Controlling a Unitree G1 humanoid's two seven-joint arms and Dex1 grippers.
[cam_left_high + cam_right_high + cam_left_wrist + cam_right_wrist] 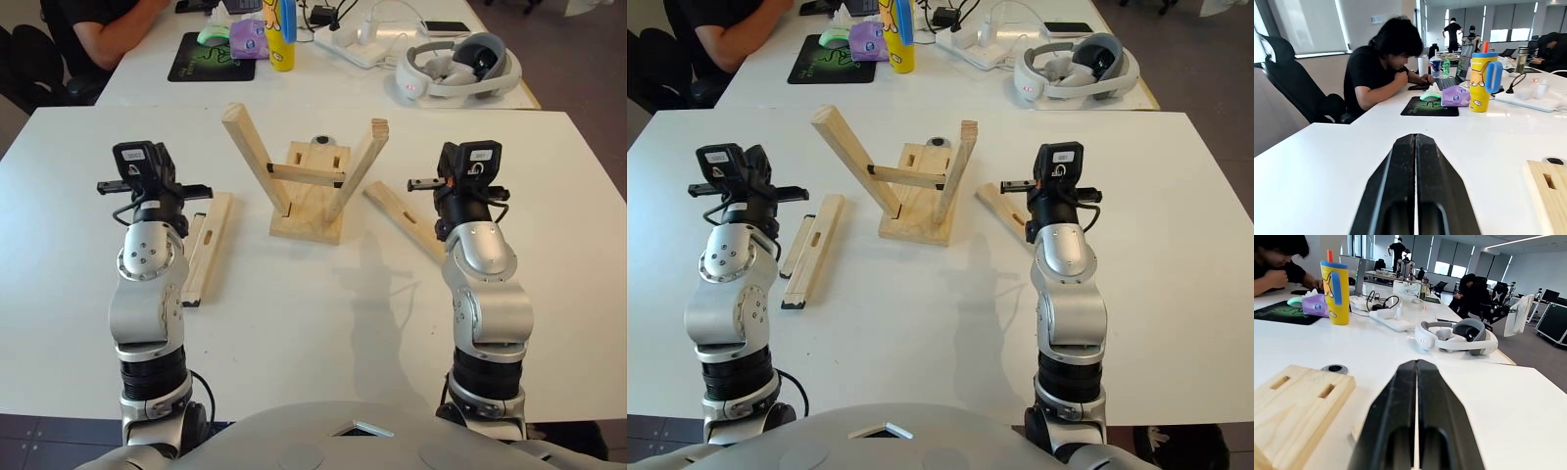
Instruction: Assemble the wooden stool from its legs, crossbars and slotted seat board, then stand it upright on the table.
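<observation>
The slotted seat board (307,217) lies flat at the middle of the white table. Two legs (251,147) (365,160) stand up out of it, splayed apart, with a crossbar (306,176) joining them. A loose leg-and-crossbar pair (207,245) lies flat beside my left arm. One loose leg (403,217) lies beside my right arm. My left gripper (1415,141) is shut on nothing, hovering left of the seat board (1547,188). My right gripper (1417,366) is likewise shut and empty, right of the board (1295,399).
A second table behind holds a headset (456,69), a yellow bottle (282,34), a power strip (351,43) and a mouse pad (209,56), with a person seated there. A round grommet (320,140) sits behind the stool. Bare tabletop lies near the front edge.
</observation>
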